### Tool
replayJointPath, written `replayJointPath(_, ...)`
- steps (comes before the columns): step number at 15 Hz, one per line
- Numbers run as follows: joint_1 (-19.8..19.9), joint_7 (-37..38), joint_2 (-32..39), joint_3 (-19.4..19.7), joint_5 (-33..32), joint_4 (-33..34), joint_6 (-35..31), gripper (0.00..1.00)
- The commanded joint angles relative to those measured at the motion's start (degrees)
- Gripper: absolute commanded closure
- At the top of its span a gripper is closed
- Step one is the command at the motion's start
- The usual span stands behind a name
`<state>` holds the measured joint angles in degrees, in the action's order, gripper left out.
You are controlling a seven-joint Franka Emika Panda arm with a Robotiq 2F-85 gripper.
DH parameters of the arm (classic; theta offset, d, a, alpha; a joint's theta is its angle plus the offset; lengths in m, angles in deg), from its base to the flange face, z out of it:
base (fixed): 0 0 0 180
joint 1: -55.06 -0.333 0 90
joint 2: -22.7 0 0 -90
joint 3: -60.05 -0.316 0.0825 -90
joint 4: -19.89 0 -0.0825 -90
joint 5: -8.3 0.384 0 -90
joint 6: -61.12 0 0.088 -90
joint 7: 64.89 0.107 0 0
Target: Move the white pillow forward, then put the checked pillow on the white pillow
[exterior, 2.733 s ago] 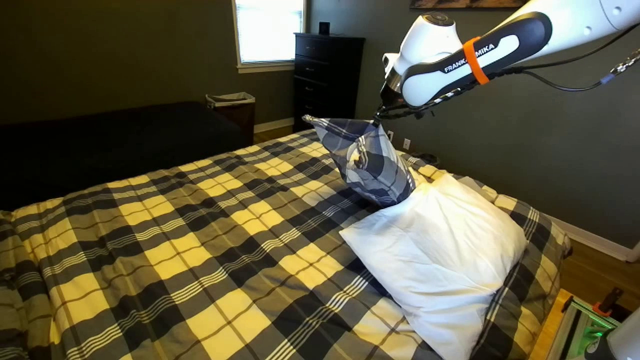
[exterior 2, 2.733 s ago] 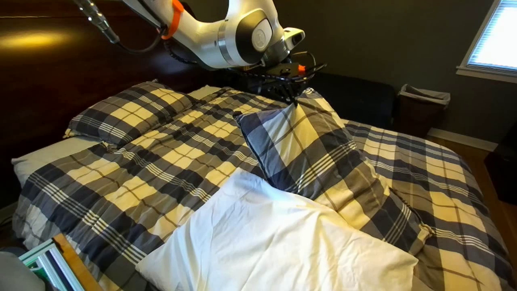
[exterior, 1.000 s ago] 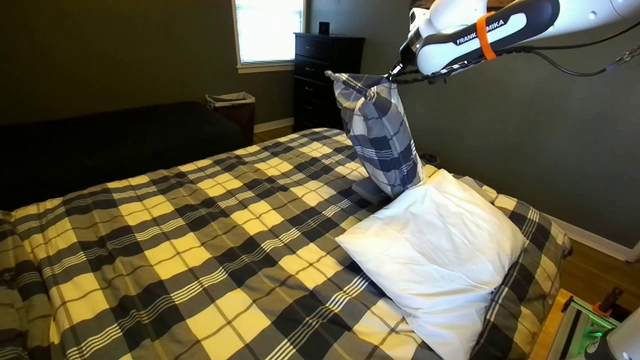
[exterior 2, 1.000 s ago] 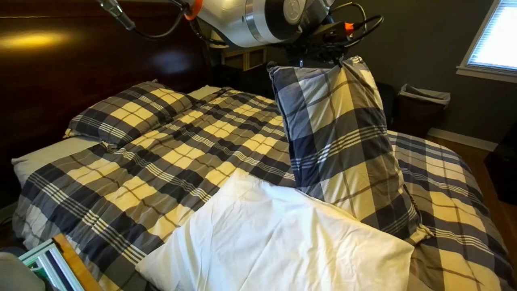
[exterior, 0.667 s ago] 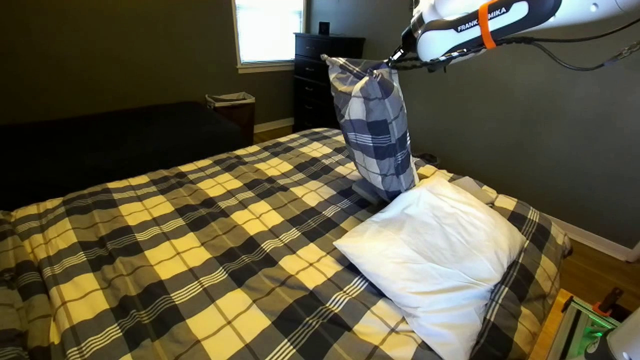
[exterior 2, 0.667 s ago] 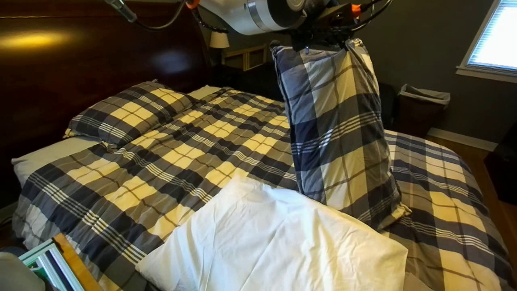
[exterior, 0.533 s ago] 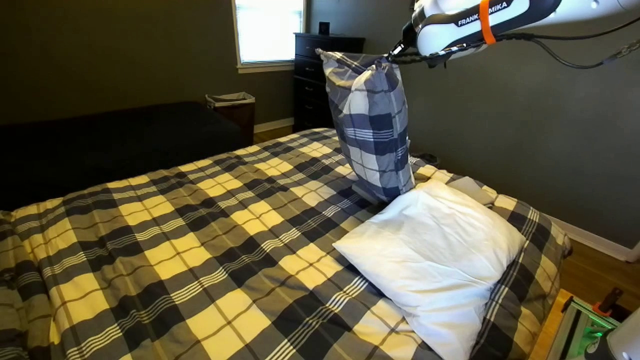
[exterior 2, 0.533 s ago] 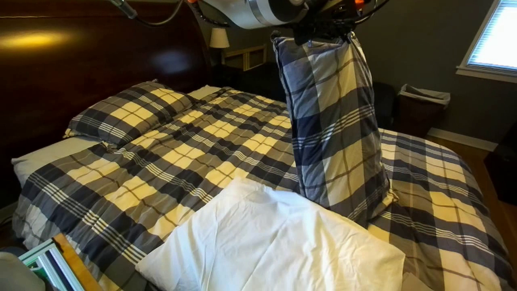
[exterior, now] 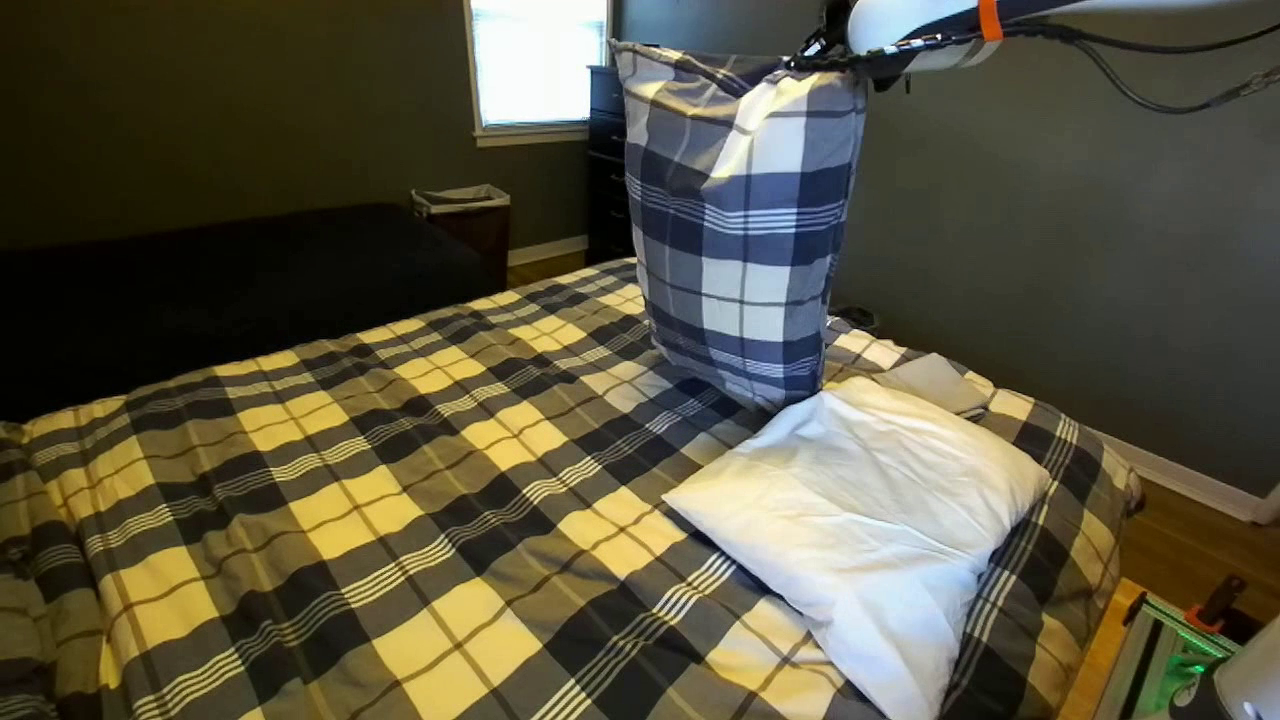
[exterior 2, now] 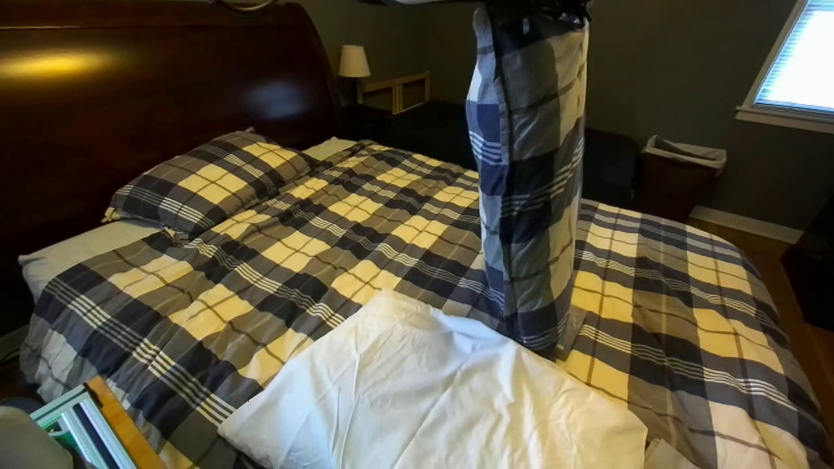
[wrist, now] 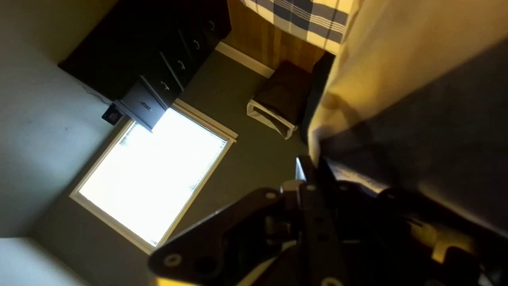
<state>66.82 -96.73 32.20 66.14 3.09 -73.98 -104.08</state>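
The checked pillow hangs upright in both exterior views, its lower end low over the bed by a corner of the white pillow; whether the two touch I cannot tell. My gripper pinches it by the top edge. In the wrist view the gripper is shut on a fold of the cloth, and the checked pillow fills the right side, dark and blurred. The white pillow lies wrinkled on the bed; its near part is cut off in an exterior view.
A plaid bedspread covers the bed. Another plaid pillow rests near the dark headboard. A flat grey item lies just beyond the white pillow. At the bed's edge stands a wood and metal frame.
My gripper has risen and drawn the checked pillow up from a slanted pose to hanging upright. It has turned about its length. The white pillow's far corner has sunk lower.
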Motion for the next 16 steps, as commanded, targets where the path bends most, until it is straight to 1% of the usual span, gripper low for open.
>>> replayJointPath(1,1.7,-4.2,-1.7,-0.6,2.7,3.4,-0.1,1.0)
replayJointPath(5,2.4,-5.7,-2.4,0.1,2.8,5.4,0.2,1.0)
replayJointPath(9,2.8,-3.5,-3.6,2.5,-0.2,6.6,0.3,1.0)
replayJointPath(12,2.9,-2.6,-4.9,4.3,-1.7,6.2,0.3,1.0)
replayJointPath(16,3.0,-0.4,-6.8,6.4,-6.1,5.2,0.3,1.0)
